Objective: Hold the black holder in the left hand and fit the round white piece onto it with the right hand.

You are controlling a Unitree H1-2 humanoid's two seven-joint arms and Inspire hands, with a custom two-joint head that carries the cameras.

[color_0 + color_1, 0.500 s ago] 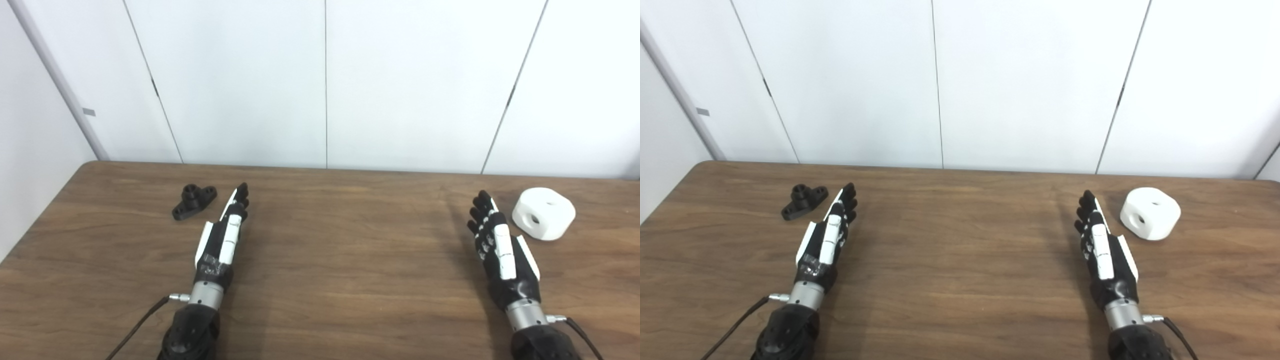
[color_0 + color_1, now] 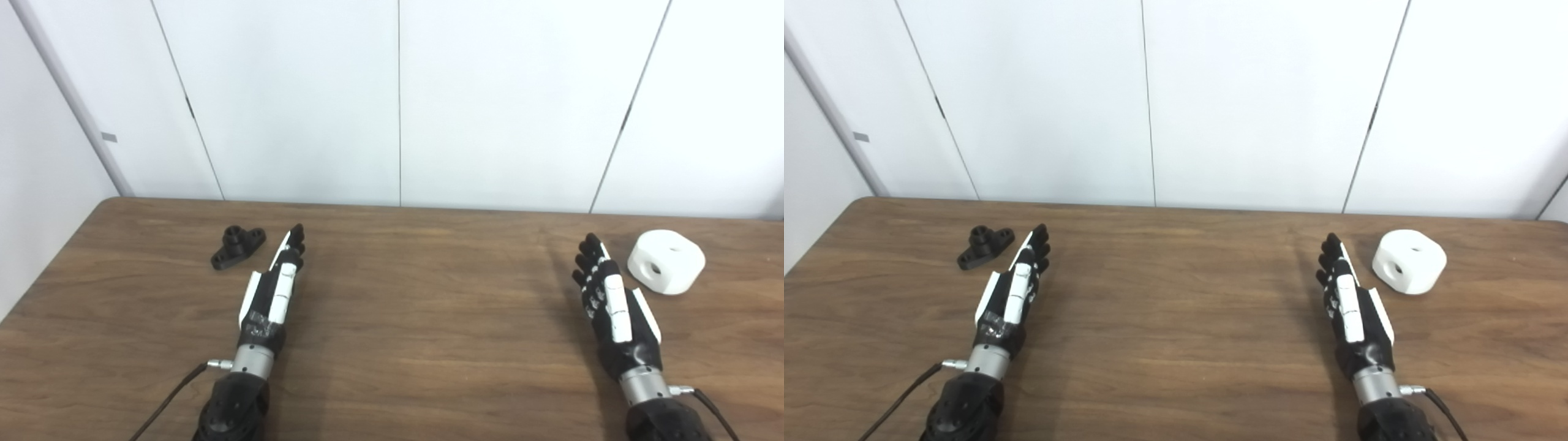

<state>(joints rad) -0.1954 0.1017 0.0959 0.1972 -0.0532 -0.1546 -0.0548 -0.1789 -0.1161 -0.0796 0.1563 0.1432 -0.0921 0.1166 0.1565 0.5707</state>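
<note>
The black holder (image 2: 238, 247) lies on the wooden table (image 2: 416, 318) at the far left; it has a short round post and two flat ears. My left hand (image 2: 274, 288) lies open and empty just right of it, fingers stretched out, not touching it. The round white piece (image 2: 666, 261), with holes in its top and side, sits at the far right. My right hand (image 2: 609, 300) is open and empty just left of it, fingers straight, a small gap between them.
White wall panels (image 2: 398, 104) rise behind the table's far edge. The table's far edge runs close to the holder. Cables trail from both wrists at the bottom of the picture.
</note>
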